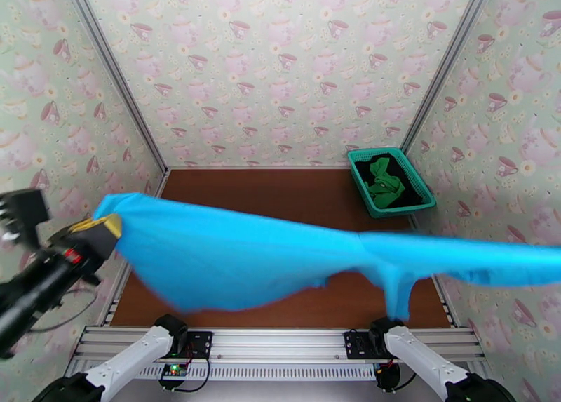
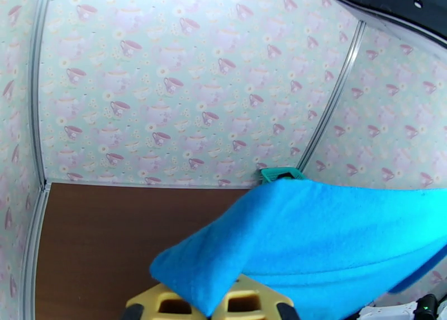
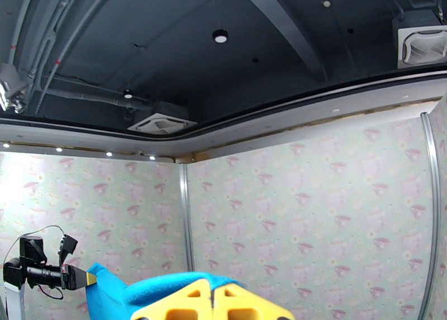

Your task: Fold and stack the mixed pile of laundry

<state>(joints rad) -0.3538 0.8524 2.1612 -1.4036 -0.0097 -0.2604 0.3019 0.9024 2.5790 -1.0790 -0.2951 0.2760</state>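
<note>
The bright blue shirt [image 1: 231, 252] hangs stretched in the air across the whole table, its lower edge sagging toward the near side. My left gripper [image 1: 106, 226] is shut on its left corner, high at the left wall. In the left wrist view the blue shirt [image 2: 335, 237] runs out from between the yellow fingers [image 2: 254, 301] of the left gripper [image 2: 209, 309]. The right gripper [image 3: 212, 296] is shut on the shirt's [image 3: 151, 290] other end, raised off the top view's right side. The green garment [image 1: 384, 180] lies in the basket on something black [image 1: 366, 166].
The teal lattice basket [image 1: 400, 210] stands at the back right corner of the brown table [image 1: 280, 193]. Teacup-patterned walls close in three sides. Both arm bases [image 1: 179, 344] sit on the rail at the near edge.
</note>
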